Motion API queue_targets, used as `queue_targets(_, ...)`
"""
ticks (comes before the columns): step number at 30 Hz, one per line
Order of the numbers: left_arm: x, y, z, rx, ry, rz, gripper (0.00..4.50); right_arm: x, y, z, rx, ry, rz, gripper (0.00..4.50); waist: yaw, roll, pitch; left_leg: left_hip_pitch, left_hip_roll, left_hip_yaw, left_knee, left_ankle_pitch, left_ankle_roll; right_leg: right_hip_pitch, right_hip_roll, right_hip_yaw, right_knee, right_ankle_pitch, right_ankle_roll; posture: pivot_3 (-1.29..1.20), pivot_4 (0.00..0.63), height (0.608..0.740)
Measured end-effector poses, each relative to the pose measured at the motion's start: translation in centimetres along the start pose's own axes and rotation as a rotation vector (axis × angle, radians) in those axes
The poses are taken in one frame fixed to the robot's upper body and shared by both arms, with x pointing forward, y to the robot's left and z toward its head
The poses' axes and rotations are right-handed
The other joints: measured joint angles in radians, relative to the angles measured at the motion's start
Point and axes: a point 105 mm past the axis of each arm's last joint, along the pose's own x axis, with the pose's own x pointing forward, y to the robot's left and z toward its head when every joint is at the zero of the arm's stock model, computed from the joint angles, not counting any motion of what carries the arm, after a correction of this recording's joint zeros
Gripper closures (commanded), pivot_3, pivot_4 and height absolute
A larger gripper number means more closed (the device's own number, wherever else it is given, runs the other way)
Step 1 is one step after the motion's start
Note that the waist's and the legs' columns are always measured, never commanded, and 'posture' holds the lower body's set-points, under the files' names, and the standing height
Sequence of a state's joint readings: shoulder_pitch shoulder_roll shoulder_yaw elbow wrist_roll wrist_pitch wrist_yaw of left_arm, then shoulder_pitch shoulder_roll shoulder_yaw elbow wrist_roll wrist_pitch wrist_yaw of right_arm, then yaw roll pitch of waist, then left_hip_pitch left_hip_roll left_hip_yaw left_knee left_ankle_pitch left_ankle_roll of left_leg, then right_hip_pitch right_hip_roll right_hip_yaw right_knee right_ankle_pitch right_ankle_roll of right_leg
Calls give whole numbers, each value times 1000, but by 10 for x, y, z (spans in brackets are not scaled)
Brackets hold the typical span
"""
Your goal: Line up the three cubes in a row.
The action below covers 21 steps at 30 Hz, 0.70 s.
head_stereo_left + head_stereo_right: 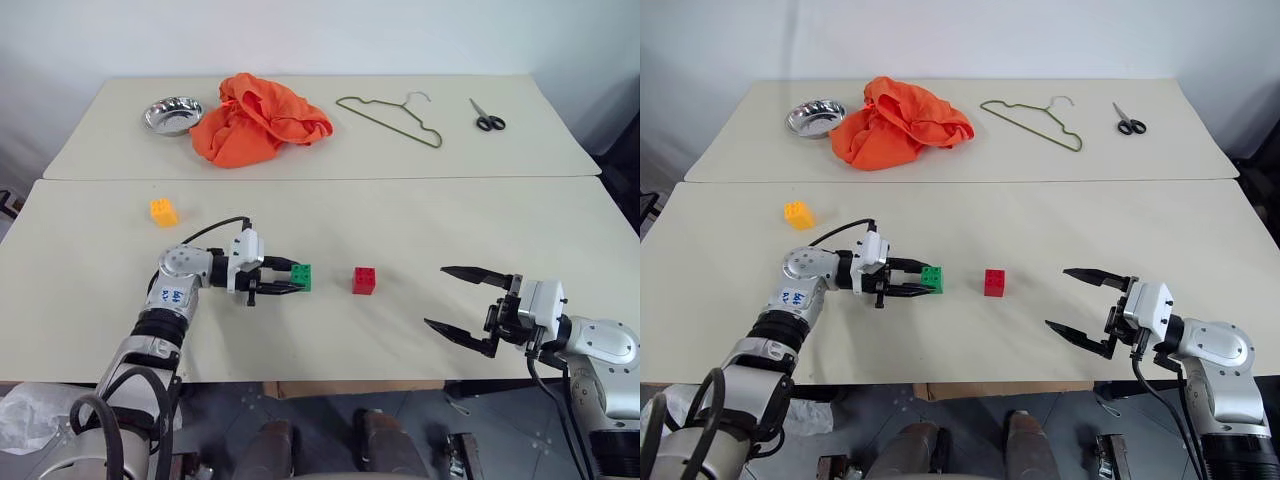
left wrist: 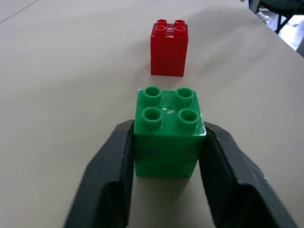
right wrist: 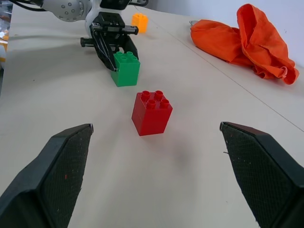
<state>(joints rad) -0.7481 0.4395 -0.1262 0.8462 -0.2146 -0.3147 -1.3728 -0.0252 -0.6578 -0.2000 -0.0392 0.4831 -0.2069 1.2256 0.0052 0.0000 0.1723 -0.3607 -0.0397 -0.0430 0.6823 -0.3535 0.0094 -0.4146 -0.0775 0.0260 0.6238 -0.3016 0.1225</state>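
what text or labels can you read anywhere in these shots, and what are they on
No text can be read.
A small white sticker with blue marks sits on the left arm, near the wrist: too small and blurred to read.
Green cube, red cube, yellow-orange cube: studs, no readable lettering.
Scissors, hanger, metal bowl, orange cloth: no visible markings.

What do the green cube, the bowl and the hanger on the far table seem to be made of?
Green cube: likely moulded plastic, smooth and slightly glossy, with sharp studs and a highlight on top.
Bowl: looks like polished metal, silvery with mirror-like reflections.
Hanger: probably thin wire, judging by its slim bent outline; whether coated, I cannot tell.
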Motion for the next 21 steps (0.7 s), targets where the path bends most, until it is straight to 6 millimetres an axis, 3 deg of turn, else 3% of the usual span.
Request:
queue_targets(5, -11, -2, 3, -4, 0, -11, 104, 7, -1, 2, -2, -12, 25, 0, -7, -1, 1, 0, 1, 0, 0, 0, 0, -1, 0, 0, 1, 0, 0, 0, 150, 740)
queue_targets(10, -60, -6, 18, 35, -18, 138, 45, 24, -3, 9, 4, -62, 56, 0, -21, -1, 1, -1, 2, -1, -1, 0, -1, -2, 0, 6, 2, 0, -1, 0, 150, 740)
queue_targets(12, -85, -14, 23, 48, -42, 276, 45, 37, -4, 12, 28, -102, 64, 0, -29, -1, 1, -1, 3, -2, -1, 0, -1, -2, -1, 7, 2, -1, -1, 0, 150, 740)
queue_targets(18, -147, -44, 23, -10, -75, 772, 45, 68, -2, 23, 62, -182, 100, 0, -27, -2, 1, -2, 2, -3, -2, 0, -1, -2, -2, 7, 1, -1, -2, 0, 150, 740)
queue_targets(21, -185, -68, 5, -127, -138, 1121, 45, 83, -4, 36, 49, -237, 108, 0, -25, -1, 1, -1, 2, -2, -1, -1, -1, -2, -2, 7, 0, -1, -2, 0, 150, 740)
